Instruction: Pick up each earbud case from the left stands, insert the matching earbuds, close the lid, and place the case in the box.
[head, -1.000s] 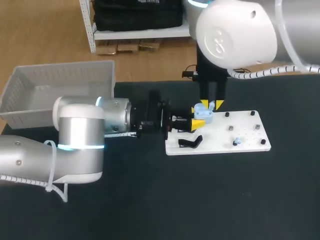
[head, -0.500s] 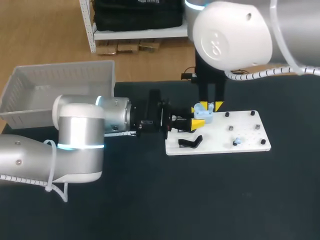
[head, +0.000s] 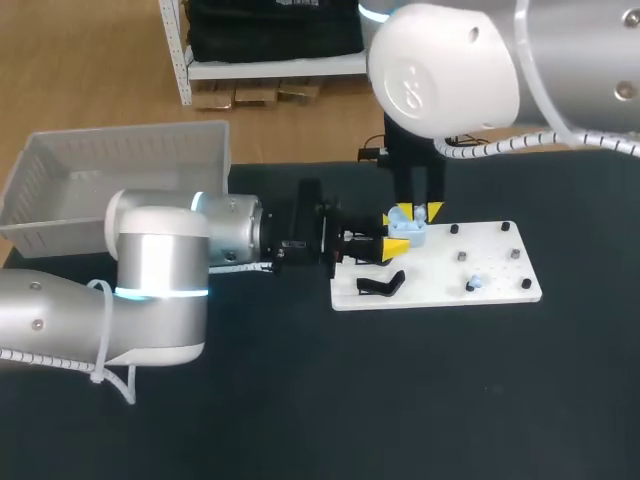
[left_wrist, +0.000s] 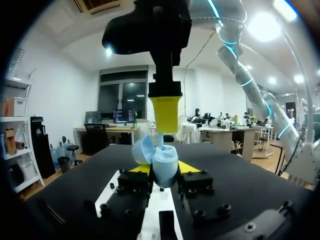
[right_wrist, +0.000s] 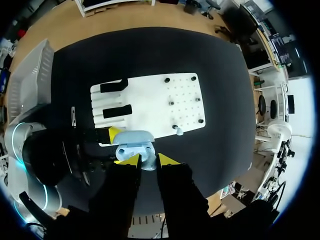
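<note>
Light blue plastic earbud case (left_wrist: 162, 160): lid hinged open, clamped from both sides between the yellow tips of the left gripper (left_wrist: 164, 170), so that gripper is pinching the case.

Right gripper (right_wrist: 148, 161): directly above the case, pointing straight down at it. Its tips are drawn close together on a small light blue earbud (right_wrist: 148, 163), which fills the gap between them. The earbud's lower end meets the open case. Whether it is seated cannot be told.

White perforated plastic board (head: 490, 265): lies under and ahead of the left gripper, and the case is held just over the board's end nearest that gripper.

Black plastic stand (head: 380, 286): on the board, just beside the left gripper's fingers.

Second light blue earbud (head: 475, 284): on the board among short black pegs, well ahead of the left gripper.

Pale grey plastic box (head: 120, 140): behind the left gripper, beside that arm.

Everything rests on a black table (head: 400, 400).
</note>
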